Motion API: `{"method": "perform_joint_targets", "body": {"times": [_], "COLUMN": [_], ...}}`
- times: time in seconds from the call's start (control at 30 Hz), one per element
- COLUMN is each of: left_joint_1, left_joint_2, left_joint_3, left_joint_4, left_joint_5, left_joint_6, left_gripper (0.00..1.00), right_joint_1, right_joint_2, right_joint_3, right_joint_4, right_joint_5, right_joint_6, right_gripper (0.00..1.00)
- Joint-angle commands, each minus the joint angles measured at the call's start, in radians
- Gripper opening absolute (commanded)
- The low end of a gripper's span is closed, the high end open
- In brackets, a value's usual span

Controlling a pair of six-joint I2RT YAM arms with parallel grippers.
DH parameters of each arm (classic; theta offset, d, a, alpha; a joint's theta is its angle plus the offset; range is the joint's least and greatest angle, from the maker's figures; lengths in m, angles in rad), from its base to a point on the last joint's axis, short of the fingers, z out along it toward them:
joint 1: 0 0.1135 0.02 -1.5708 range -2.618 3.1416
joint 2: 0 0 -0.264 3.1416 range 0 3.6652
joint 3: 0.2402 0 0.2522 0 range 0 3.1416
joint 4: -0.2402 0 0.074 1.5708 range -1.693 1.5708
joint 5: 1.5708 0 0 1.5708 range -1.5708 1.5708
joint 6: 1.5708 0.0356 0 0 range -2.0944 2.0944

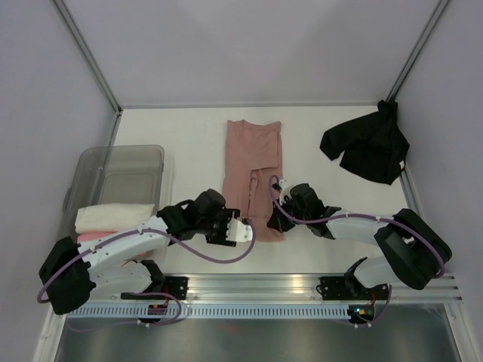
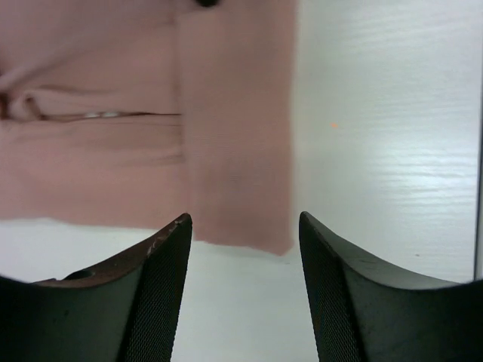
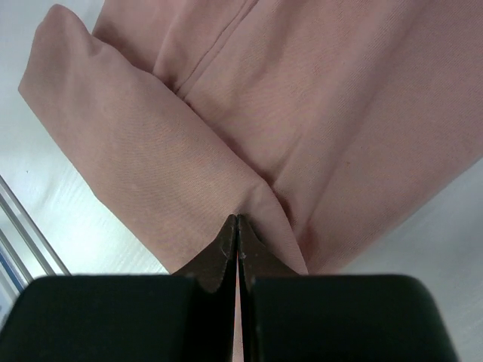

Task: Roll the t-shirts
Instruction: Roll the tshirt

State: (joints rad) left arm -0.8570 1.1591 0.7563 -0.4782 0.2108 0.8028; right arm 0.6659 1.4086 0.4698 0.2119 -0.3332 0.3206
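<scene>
- Our right claw is pressed together on a fold of cloth at the near end of the salmon shirt; we judge it pinches there to turn the hem over and start the roll
- Our left claw stands apart, holding nothing, just beside the shirt's near left corner; probably placed to take that side so the roll comes out even
- The salmon shirt lies folded into a long strip mid-table; the black shirt sits crumpled far right; a cream roll and a pink roll rest at the near end of the bin on the left
</scene>
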Motion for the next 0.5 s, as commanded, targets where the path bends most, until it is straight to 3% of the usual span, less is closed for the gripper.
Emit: {"method": "perform_joint_targets", "body": {"times": [0.0,0.17,0.33,0.47], "left_joint_1": [-0.06,-0.108,-0.114,-0.114], "left_joint_2": [-0.032,0.06,0.129,0.157], "left_joint_3": [-0.155,-0.193,-0.201,-0.201], "left_joint_4": [0.147,0.24,0.279,0.294], "left_joint_5": [-0.043,-0.177,-0.192,-0.23], "left_joint_6": [0.14,0.134,0.127,0.111], "left_gripper": [0.65,0.65,0.65,0.56], "right_joint_1": [0.004,0.004,0.003,0.004], "right_joint_2": [-0.011,-0.013,-0.011,-0.023], "right_joint_3": [0.01,0.012,0.018,0.02], "right_joint_4": [0.037,0.034,0.03,0.03], "right_joint_5": [0.013,0.013,0.011,-0.001], "right_joint_6": [0.011,0.0,-0.009,-0.021], "right_gripper": [0.0,0.0,0.0,0.01]}}
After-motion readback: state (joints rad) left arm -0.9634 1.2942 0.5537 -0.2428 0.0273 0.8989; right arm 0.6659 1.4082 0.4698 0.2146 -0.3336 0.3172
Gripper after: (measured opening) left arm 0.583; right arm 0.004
